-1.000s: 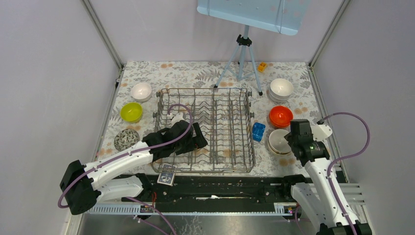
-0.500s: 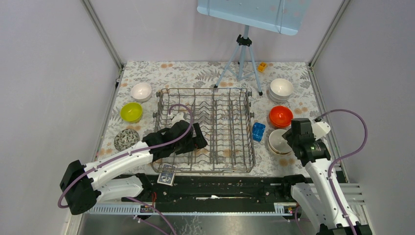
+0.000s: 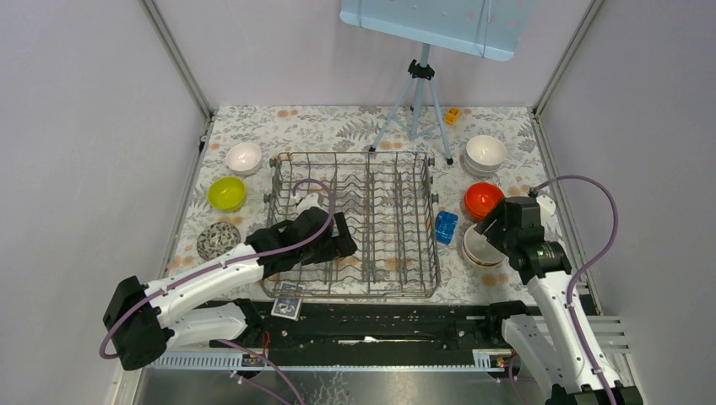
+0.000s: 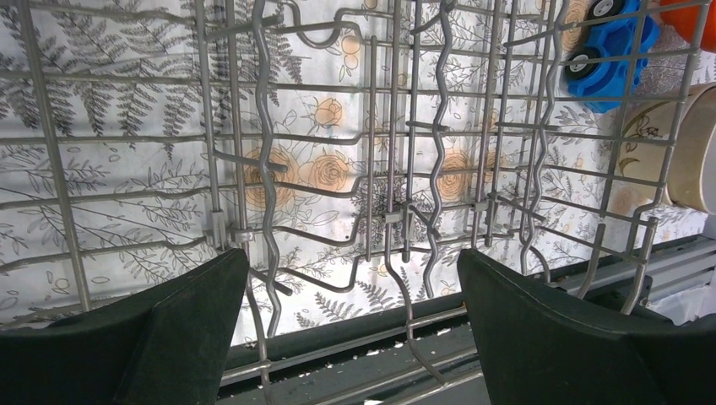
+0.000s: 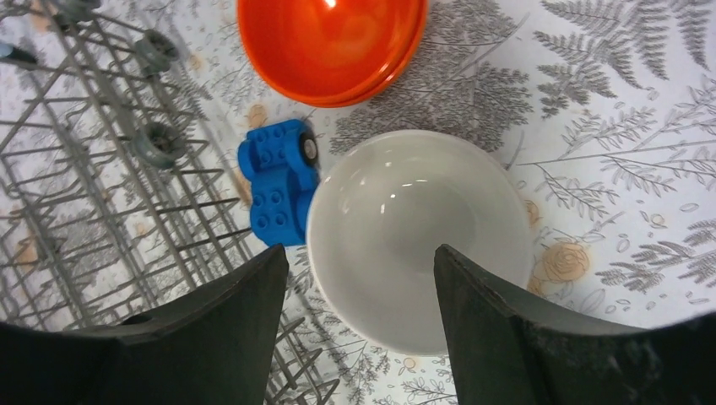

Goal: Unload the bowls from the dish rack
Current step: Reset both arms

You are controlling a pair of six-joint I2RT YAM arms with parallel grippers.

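Note:
The grey wire dish rack point(image 3: 380, 211) fills the middle of the table. My left gripper point(image 3: 344, 240) hangs inside its near-left part, open, with only wire tines point(image 4: 371, 169) between its fingers point(image 4: 353, 278); no bowl shows there. My right gripper point(image 5: 361, 253) is open above a white bowl point(image 5: 418, 236), which tops a stack point(image 3: 474, 246) right of the rack, not touching it. An orange-red bowl point(image 5: 331, 42) point(image 3: 483, 199) sits just beyond. More bowls stand on the table: white point(image 3: 485, 152), white point(image 3: 244, 157) and lime-yellow point(image 3: 227, 192).
A blue block point(image 3: 446, 226) lies between the rack and the white stack, against the bowl's rim point(image 5: 279, 181). A patterned grey dish point(image 3: 219, 240) sits at the near left. A grey tripod point(image 3: 416, 101) stands behind the rack. A small card point(image 3: 289, 302) lies at the rack's near edge.
My right gripper has opened wider and shifted away from the near-right toward the orange-red bowl, above the white stack. The left arm has not moved.

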